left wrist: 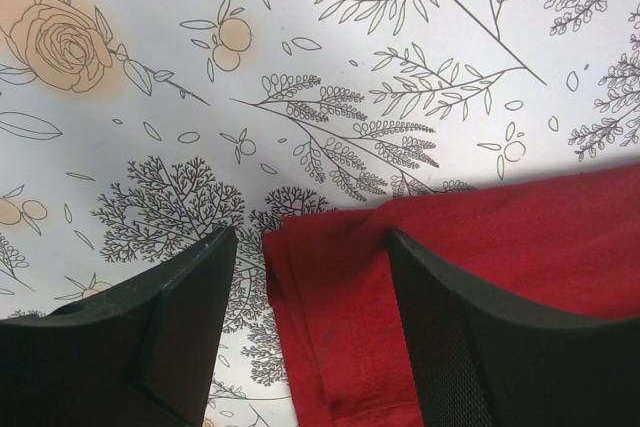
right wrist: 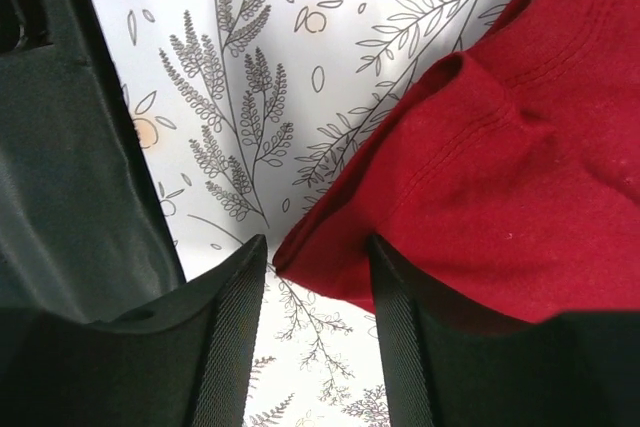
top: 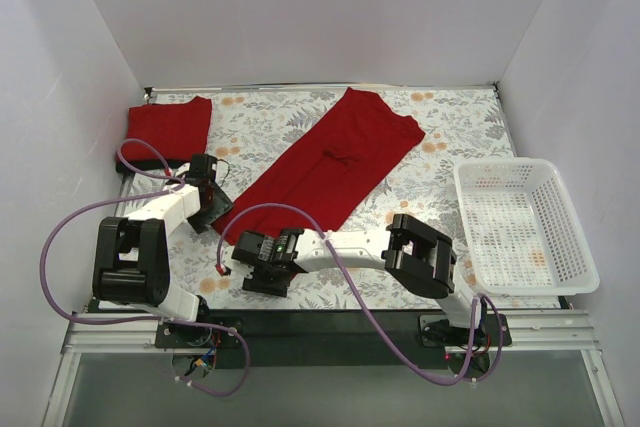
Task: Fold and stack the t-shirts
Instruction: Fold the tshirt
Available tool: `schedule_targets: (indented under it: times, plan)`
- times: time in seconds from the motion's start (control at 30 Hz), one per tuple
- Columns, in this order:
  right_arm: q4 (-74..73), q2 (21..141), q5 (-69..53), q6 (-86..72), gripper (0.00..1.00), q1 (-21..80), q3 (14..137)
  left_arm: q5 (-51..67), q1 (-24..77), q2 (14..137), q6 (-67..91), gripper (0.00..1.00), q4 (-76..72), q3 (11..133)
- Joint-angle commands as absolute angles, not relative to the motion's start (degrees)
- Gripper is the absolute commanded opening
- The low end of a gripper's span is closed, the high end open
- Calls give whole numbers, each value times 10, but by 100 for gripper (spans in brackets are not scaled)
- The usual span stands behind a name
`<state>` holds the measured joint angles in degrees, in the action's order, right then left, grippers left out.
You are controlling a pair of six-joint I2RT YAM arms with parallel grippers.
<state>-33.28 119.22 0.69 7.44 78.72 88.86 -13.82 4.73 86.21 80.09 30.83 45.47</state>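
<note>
Over the near end of the long red t-shirt (top: 330, 162), finds both pincers low and ready. Shows the left gripper (left wrist: 310, 247) spread wide, one hem corner lying between its fingers (left wrist: 180, 317). Shows the right gripper (right wrist: 315, 247) likewise spread, straddling the other corner, pinching nothing yet.

Places that shirt diagonally across mid-table on the flowered tablecloth (top: 460, 127), already doubled lengthwise into a narrow strip, near end by the arms, far end toward the back wall. Places a second red shirt (top: 170, 127), folded into a compact square, at the far left corner, well apart, and a white basket (top: 505, 165) at the right.

Reads, as a judgement, as the start of the crosswise fold, before any grasp. Calls next for closing both pairs of fingers on the two corners together, lifting evenly, and carrying the near end over toward the far end. Leaves stacking the packet on the folded square for afterwards.

Looks like soft matte cotton knit with stitched hem lines and layered edges. Seems limp, prone to slipping or bunching on a top-layer-only pinch. Contrasts with hard black fingers, smooth printed cloth of leaves and roses, and rigid plastic lattice.
</note>
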Motion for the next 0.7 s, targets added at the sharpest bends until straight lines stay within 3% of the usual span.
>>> schedule_targets:
  times: [0.0, 0.2, 0.3, 0.4, 0.43, 0.53, 0.6, 0.67]
  plan:
    - [-345, 1209, 24, 80, 43, 797, 909, -100, 56, 885, 816, 58, 303, 430]
    - [-347, 1213, 25, 79, 33, 797, 909, -98, 69, 880, 824, 58, 307, 423]
    - [-347, 1213, 25, 79, 27, 797, 909, -102, 77, 886, 827, 54, 316, 425]
    - [-348, 1214, 25, 79, 15, 797, 909, -107, 79, 896, 831, 42, 321, 426]
    - [-348, 1214, 25, 79, 6, 797, 909, -108, 79, 899, 831, 35, 324, 426]
    - [-348, 1212, 21, 81, 1, 797, 908, -119, 79, 905, 834, 21, 332, 434]
    - [-348, 1209, 13, 85, 1, 797, 908, -127, 79, 903, 834, 5, 341, 439]
    - [-348, 1206, 4, 90, 1, 797, 905, -141, 79, 898, 837, 0, 358, 449]
